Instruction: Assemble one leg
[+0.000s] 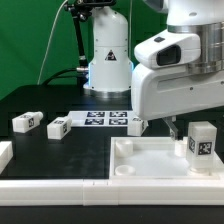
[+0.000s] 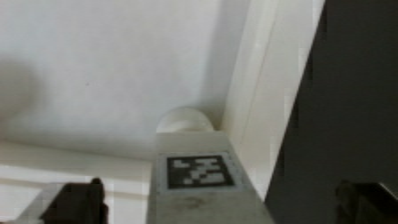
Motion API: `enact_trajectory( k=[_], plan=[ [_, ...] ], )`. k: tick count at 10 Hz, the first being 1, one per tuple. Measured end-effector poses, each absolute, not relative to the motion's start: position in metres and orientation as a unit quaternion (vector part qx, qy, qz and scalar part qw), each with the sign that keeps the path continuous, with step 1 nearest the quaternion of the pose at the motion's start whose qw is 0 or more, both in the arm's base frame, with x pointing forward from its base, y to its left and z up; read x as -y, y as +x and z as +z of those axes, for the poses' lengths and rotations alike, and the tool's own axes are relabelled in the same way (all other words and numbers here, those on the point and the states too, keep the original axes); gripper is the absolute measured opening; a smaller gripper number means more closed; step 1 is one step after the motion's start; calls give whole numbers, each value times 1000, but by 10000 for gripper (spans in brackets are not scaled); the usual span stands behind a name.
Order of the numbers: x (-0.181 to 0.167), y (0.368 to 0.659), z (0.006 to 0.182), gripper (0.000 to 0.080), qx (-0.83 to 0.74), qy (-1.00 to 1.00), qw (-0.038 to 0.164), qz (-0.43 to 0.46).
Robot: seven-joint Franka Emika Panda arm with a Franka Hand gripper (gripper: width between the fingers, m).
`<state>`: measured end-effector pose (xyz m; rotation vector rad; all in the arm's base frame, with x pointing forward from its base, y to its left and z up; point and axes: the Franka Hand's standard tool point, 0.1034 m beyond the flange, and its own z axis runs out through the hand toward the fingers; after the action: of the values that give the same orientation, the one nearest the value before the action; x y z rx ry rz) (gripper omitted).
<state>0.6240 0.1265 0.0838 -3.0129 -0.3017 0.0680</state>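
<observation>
A leg (image 1: 202, 145), a small white block with a black-and-white tag, stands upright in the large white tray-like piece (image 1: 150, 160), near its corner on the exterior view's right. My gripper (image 1: 187, 128) hangs just above and behind it. In the wrist view the leg (image 2: 210, 175) lies between my fingertips (image 2: 75, 203) with a gap on each side, so my gripper (image 2: 219, 205) is open. The leg's far end meets a round corner socket (image 2: 189, 122) beside the tray's rim (image 2: 253, 80). Three more legs (image 1: 26, 122) (image 1: 57, 127) (image 1: 136, 124) lie on the black table.
The marker board (image 1: 105, 118) lies flat at the middle back. A white robot base (image 1: 108, 55) stands behind it. Another white part (image 1: 5, 155) shows at the exterior view's left edge. A white strip (image 1: 50, 186) runs along the front.
</observation>
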Motion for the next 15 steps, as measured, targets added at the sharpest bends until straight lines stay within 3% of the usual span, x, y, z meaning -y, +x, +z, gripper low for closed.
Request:
enact_trajectory(
  k=[1,2,3,4,5,9,15],
  plan=[
    [-127,624,84,649,100,-993,57,23],
    [-127,624,84,526,100,-993,57,23],
    [-127,624,84,526,100,-993,57,23],
    [-126,624,84,385,100,-993,56,23],
    [-122,624,83,313,97,-993,54,23],
    [-118,625,83,302,74,-996,52,24],
    [-126,617,76,296,-320,-944,74,15]
  ],
)
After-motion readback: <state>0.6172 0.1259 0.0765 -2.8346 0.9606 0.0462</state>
